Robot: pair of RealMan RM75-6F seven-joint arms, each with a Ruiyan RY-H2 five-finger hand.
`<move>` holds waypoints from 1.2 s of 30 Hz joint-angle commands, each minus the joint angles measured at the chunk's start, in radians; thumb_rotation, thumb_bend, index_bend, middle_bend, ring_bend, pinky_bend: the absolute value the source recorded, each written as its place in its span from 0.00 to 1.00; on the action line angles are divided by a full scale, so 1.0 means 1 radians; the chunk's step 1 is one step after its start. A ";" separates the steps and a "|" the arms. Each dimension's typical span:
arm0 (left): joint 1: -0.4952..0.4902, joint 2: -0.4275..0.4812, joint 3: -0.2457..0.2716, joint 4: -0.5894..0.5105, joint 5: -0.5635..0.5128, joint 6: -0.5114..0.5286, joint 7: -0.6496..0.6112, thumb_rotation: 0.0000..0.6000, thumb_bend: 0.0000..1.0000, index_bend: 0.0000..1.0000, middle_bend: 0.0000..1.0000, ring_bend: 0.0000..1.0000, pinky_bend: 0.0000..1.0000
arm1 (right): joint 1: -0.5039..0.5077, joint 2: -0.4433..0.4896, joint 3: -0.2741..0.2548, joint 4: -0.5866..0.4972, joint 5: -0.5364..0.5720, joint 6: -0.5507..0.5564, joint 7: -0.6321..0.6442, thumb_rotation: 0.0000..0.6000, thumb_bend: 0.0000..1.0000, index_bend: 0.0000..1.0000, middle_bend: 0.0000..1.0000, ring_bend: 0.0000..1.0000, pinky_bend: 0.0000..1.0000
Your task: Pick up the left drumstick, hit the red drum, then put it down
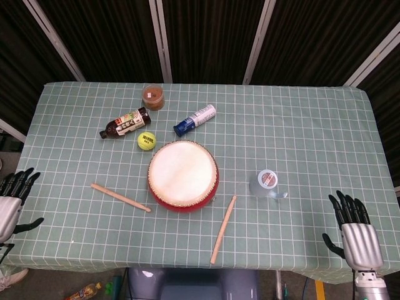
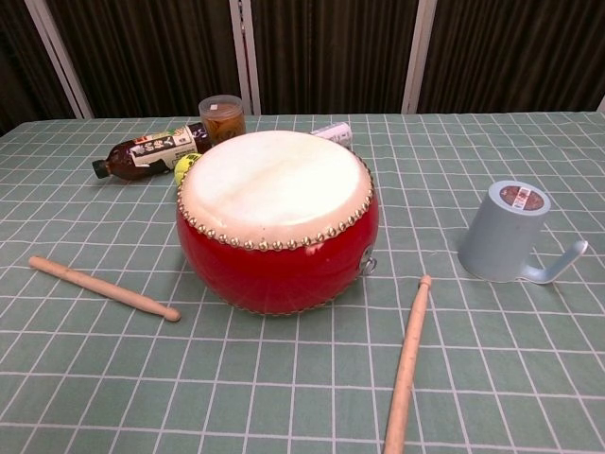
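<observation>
Wooden left drumstick (image 1: 120, 197) lies flat left of the drum; your spread, empty left hand (image 1: 10, 200) (right hand (image 1: 356, 234) likewise) could roll it away.

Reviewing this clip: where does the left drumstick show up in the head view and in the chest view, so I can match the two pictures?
Head view: the left drumstick lies flat on the tablecloth, left of the red drum, running diagonally, lower centre-left.
Chest view: the left drumstick lies at lower left, its tip pointing towards the drum's base.
Shared landmark: the red drum, with the stick on its left in both views.
</observation>
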 commanded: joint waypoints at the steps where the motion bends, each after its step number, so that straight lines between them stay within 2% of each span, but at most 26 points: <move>1: -0.012 -0.002 -0.002 0.001 0.003 -0.015 0.005 1.00 0.00 0.00 0.00 0.00 0.01 | 0.000 0.000 0.003 -0.001 0.007 -0.001 -0.001 1.00 0.29 0.00 0.00 0.00 0.07; 4: -0.040 -0.014 -0.013 0.010 0.006 -0.042 0.028 1.00 0.00 0.00 0.08 0.05 0.13 | 0.001 -0.002 0.003 -0.002 0.009 -0.005 -0.005 1.00 0.29 0.00 0.00 0.00 0.07; 5: -0.049 -0.017 -0.018 0.010 0.004 -0.052 0.035 1.00 0.00 0.00 0.16 0.11 0.20 | 0.002 -0.002 0.002 -0.003 0.008 -0.006 -0.005 1.00 0.29 0.00 0.00 0.00 0.07; 7: -0.070 -0.027 -0.031 0.015 0.001 -0.071 0.055 1.00 0.00 0.00 0.35 0.30 0.35 | 0.002 -0.003 0.001 -0.005 0.007 -0.006 -0.005 1.00 0.29 0.00 0.00 0.00 0.07; 8: -0.081 -0.034 -0.038 0.018 -0.002 -0.081 0.065 1.00 0.01 0.01 0.49 0.44 0.46 | 0.002 -0.002 0.001 -0.005 0.007 -0.006 -0.004 1.00 0.29 0.00 0.00 0.00 0.07; 9: -0.099 -0.045 -0.049 0.023 -0.006 -0.096 0.077 1.00 0.02 0.05 0.64 0.57 0.56 | 0.001 -0.002 0.001 -0.005 0.008 -0.005 -0.003 1.00 0.29 0.00 0.00 0.00 0.07; 11: -0.126 -0.061 -0.064 0.028 -0.019 -0.127 0.089 1.00 0.06 0.16 0.85 0.76 0.71 | 0.001 -0.001 0.002 -0.007 0.009 -0.005 0.001 1.00 0.29 0.00 0.00 0.00 0.07; 12: -0.139 -0.068 -0.071 0.028 -0.030 -0.149 0.093 1.00 0.09 0.23 0.93 0.85 0.78 | 0.001 -0.001 0.002 -0.007 0.009 -0.005 0.002 1.00 0.29 0.00 0.00 0.00 0.07; 13: -0.152 -0.073 -0.077 0.026 -0.043 -0.172 0.098 1.00 0.11 0.28 0.97 0.90 0.82 | 0.002 -0.001 0.002 -0.007 0.010 -0.006 0.003 1.00 0.29 0.00 0.00 0.00 0.07; 15: -0.183 -0.085 -0.091 0.021 -0.073 -0.223 0.116 1.00 0.15 0.38 1.00 0.99 0.90 | 0.004 0.000 0.001 -0.006 0.010 -0.010 0.005 1.00 0.29 0.00 0.00 0.00 0.07; 19: -0.239 -0.120 -0.111 0.040 -0.130 -0.313 0.175 1.00 0.20 0.46 1.00 1.00 0.97 | 0.007 0.000 0.003 -0.007 0.016 -0.016 0.010 1.00 0.29 0.00 0.00 0.00 0.07; 23: -0.287 -0.157 -0.119 0.064 -0.206 -0.413 0.226 1.00 0.22 0.47 1.00 1.00 0.98 | 0.010 0.000 0.004 -0.008 0.021 -0.023 0.012 1.00 0.29 0.00 0.00 0.00 0.07; 27: -0.321 -0.195 -0.118 0.104 -0.248 -0.469 0.269 1.00 0.23 0.47 1.00 1.00 0.98 | 0.013 0.000 0.006 -0.009 0.027 -0.029 0.013 1.00 0.29 0.00 0.00 0.00 0.07; 36: -0.373 -0.279 -0.105 0.178 -0.290 -0.530 0.328 1.00 0.25 0.47 1.00 1.00 0.98 | 0.021 0.000 0.010 -0.014 0.043 -0.044 0.021 1.00 0.29 0.00 0.00 0.00 0.07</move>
